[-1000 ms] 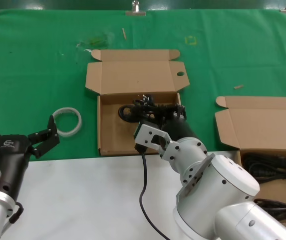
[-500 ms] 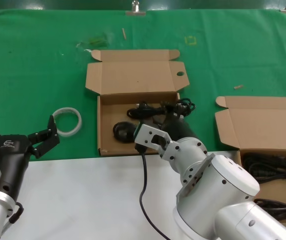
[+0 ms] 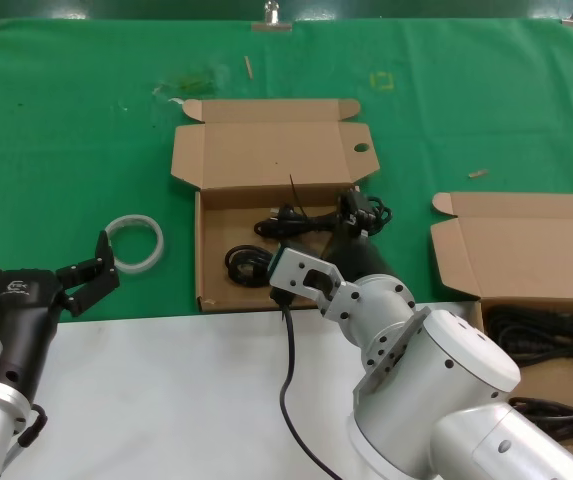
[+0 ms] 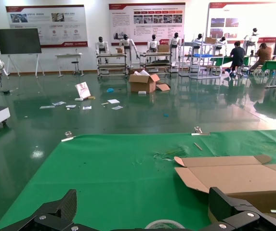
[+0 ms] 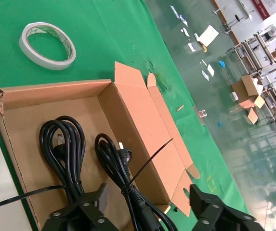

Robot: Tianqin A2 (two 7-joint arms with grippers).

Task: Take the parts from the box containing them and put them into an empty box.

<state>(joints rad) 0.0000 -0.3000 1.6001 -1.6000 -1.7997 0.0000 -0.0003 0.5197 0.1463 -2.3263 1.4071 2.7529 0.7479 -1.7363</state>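
The cardboard box with an oval hole in its lid tab (image 3: 218,290) lies open in the middle of the green cloth. It holds two black cable bundles, one near its front left (image 3: 251,262) and one along its back (image 3: 306,220). My right gripper (image 3: 351,232) hovers over the box's right side, open. In the right wrist view both bundles (image 5: 65,144) (image 5: 116,161) lie in the box (image 5: 128,108), the second one under the half-open right gripper (image 5: 148,192). The box with the remaining cables (image 3: 546,335) stands at the right edge (image 3: 466,270). My left gripper (image 3: 41,258) waits open at the lower left.
A white tape ring (image 3: 134,243) lies on the cloth left of the middle box; it also shows in the right wrist view (image 5: 47,45) and the left wrist view (image 4: 164,224). A white table surface (image 3: 166,400) runs along the front. My right arm's body covers the lower middle.
The cable bundle that hung from my right gripper over the middle box has dropped into it and settled beside the first bundle. The left arm has not moved.
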